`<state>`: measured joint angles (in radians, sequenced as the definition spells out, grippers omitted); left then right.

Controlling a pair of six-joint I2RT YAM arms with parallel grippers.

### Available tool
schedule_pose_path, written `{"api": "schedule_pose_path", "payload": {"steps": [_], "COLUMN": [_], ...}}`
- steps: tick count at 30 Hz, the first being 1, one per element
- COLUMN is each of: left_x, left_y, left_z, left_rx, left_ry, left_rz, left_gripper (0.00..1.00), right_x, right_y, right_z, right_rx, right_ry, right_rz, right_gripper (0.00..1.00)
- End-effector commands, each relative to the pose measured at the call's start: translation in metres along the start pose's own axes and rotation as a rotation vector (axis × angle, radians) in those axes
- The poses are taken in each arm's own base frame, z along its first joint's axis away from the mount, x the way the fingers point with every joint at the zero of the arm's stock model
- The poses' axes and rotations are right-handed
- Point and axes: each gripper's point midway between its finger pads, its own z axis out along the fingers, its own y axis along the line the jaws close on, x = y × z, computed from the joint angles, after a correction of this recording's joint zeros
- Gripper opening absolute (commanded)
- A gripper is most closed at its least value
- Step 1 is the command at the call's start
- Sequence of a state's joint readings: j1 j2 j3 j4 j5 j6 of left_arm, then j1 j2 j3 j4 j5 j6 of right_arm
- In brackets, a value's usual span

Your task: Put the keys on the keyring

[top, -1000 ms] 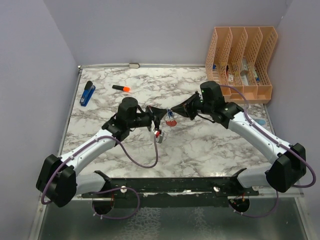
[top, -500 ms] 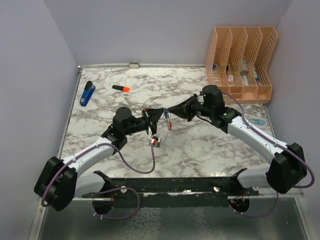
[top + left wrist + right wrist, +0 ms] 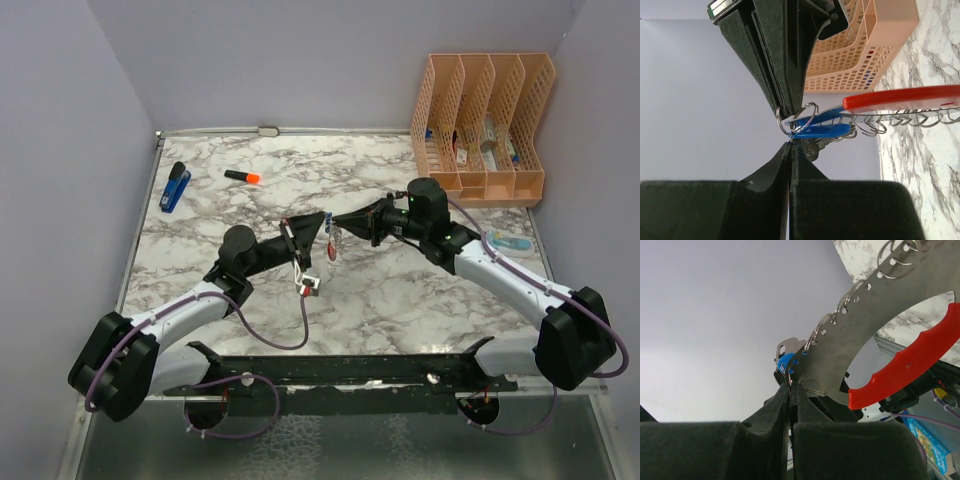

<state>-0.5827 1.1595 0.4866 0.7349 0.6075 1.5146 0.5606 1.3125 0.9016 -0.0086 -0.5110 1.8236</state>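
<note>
Meeting tip to tip in mid-air above the middle of the marble table (image 3: 400, 300); nipping the keys (image 3: 821, 131) with the left gripper (image 3: 790, 145), fingers pressed fully together, at the small wire loop beside the two blue heads (a darker key tucked just under them); pinching the silvery end of the keyring (image 3: 865, 322) with the right gripper (image 3: 790, 386), likewise closed with no gap; hanging down from that pinch, red crescent on one side, silvery perforated blade on the other, several small wire rings threaded through the blade's holes; blue key head right against the blade's tip at the pinch point; impossible to tell whether the keys' loop passes through a hole. Farther back on the left, well apart from both grippers: an orange-and-black marker (image 3: 243, 177) and a dark-blue stapler-like object (image 3: 175, 187); at the back right corner, a peach mesh file organiser (image 3: 483, 125) with odds and ends in its slots.
</note>
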Motion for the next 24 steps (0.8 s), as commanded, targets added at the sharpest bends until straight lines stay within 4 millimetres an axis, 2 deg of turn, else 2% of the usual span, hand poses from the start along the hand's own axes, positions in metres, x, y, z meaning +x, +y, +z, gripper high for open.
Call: {"api": "schedule_pose_path", "payload": {"steps": [1,12,24], "left_x": [-0.004,-0.003,-0.009], "left_y": [0.021,0.032,0.038], "left_z": [-0.004,-0.002,0.006], "left_rx": [-0.082,-0.163,-0.234], "left_ry": [0.003,0.061,0.089], "left_rz": [0.089,0.092,0.081], "left_gripper": [0.00,0.00,0.00], "right_x": [0.015,0.014,0.013], "right_y": [0.020,0.026,0.042], "right_z": [-0.010,-0.012,-0.014], "right_rx": [-0.073,-0.141,-0.230], "right_ry": [0.057,0.071,0.093], "right_rz": [0.029,0.109,0.153], "right_gripper": [0.01,0.01,0.01]}}
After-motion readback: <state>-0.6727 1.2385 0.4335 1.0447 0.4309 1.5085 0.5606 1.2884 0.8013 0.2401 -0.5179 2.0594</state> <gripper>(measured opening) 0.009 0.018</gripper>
